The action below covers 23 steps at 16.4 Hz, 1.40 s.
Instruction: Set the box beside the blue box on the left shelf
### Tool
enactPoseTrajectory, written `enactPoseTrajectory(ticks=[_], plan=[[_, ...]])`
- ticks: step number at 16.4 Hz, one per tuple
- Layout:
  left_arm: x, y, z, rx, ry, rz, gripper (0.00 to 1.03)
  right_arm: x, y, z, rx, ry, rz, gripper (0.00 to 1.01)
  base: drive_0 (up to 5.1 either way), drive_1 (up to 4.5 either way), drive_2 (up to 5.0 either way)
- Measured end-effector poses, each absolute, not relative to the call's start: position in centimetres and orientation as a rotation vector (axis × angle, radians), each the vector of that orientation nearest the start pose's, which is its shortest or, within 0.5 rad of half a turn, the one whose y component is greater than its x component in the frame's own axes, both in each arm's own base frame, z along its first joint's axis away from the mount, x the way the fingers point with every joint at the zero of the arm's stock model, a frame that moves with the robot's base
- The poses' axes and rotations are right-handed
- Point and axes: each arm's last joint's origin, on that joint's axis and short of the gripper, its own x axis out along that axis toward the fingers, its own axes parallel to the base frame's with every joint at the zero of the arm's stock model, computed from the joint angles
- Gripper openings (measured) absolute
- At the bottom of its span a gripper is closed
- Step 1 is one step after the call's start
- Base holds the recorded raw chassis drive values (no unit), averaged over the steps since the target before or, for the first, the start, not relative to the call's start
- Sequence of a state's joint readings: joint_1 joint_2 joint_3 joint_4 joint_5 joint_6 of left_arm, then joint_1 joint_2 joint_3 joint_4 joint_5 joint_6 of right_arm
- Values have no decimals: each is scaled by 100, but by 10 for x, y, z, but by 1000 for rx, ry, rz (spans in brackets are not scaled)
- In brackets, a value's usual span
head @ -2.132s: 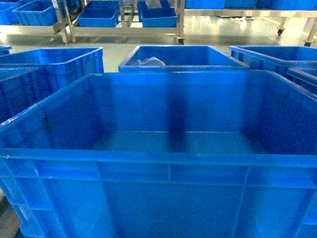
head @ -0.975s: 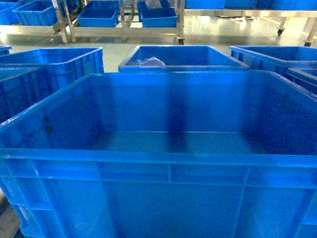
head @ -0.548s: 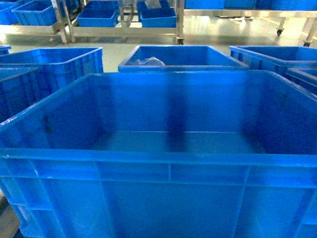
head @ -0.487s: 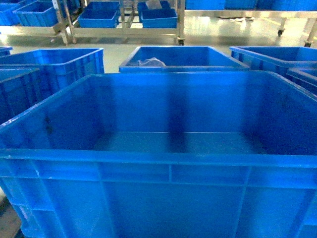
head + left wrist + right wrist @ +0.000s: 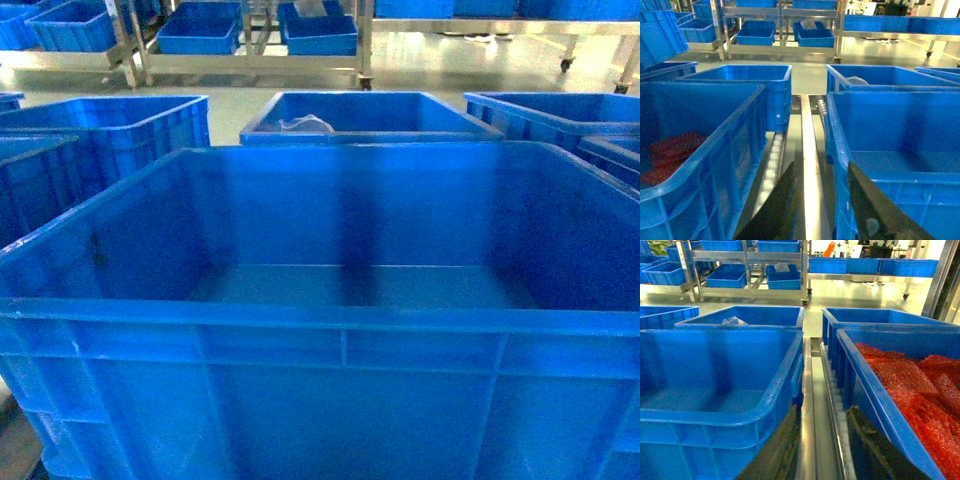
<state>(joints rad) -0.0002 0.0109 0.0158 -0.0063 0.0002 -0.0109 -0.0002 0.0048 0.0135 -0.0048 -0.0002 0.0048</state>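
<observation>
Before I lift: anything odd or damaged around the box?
Nothing stands out. The box sits square and empty, rim intact. Both neighbouring crates hold red packets, and the crate behind holds a clear bag.

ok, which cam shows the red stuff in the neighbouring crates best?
Right wrist: the red bagged material fills the crate beside the right tool. Left wrist catches only a dim red patch in another crate. Head shows none.

Bright overhead light glares off the pale floor [image 5: 440,55]; a dark vertical shadow band crosses the box [image 5: 355,230]; edges soft.
</observation>
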Motion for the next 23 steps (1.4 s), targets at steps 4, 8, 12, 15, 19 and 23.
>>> enactPoseTrajectory(ticks=[4,8,12,15,19,23], plan=[[97,0,167,-11,1,0,67,97,0,167,5,-4,0,66,0,0,0],[97,0,167,-10,1,0,98,97,0,167,5,-4,0,99,0,0,0],[97,0,167,-10,1,0,98,97,0,167,5,-4,0,98,0,0,0],[97,0,167,-10,1,0,98,97,0,167,5,-4,0,98,0,0,0],[97,0,167,-10,1,0,98,97,0,167,5,-4,0,98,0,0,0],[97,0,167,-10,1,0,98,97,0,167,5,-4,0,98,0,0,0]])
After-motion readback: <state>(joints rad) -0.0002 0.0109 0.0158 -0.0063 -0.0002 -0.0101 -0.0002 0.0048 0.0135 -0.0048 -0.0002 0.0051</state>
